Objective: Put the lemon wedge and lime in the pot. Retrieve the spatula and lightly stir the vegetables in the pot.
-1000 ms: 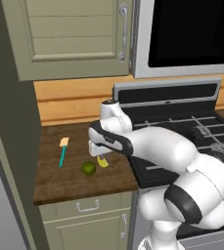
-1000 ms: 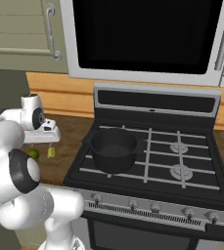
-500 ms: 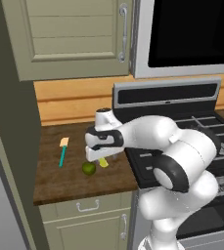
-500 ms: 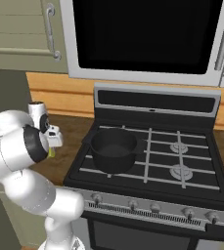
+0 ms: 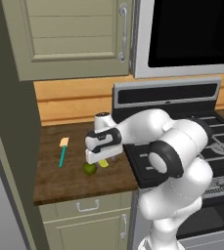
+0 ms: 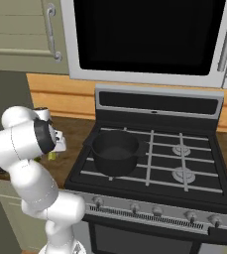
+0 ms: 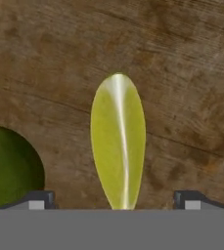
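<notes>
Left base view, centre: my gripper [image 5: 100, 163] hangs low over the wooden counter [image 5: 59, 183], just above the lemon wedge [image 5: 103, 163] and the lime [image 5: 89, 169]. The lime lies to the lower left of the wedge, just beside it; I cannot tell whether the two touch.

Hand view: the lemon wedge [image 7: 118, 141] lies flat on the wood grain, centre frame, its long axis running up the picture, and its lower end falls between my two fingertips [image 7: 40, 199], which stand wide apart at the bottom edge, one to each side, clamped on nothing. The lime [image 7: 11, 168] fills the lower left corner, close to my left-hand fingertip and beside the wedge with a strip of bare wood between them.

Left base view, centre left: the spatula [image 5: 62, 152] rests on the counter, apart from the fruit, its tan blade toward the wall and its teal handle toward the counter edge.

Right base view, centre: the pot [image 6: 116, 152] stands on the front left burner of the stove [image 6: 184, 191], well apart from the fruit. At left of that frame my own arm covers most of the counter, and a small patch of yellow-green fruit shows just beside it.

Above the counter hangs a cabinet [image 5: 74, 39]; above the stove, a microwave [image 6: 149, 39].
</notes>
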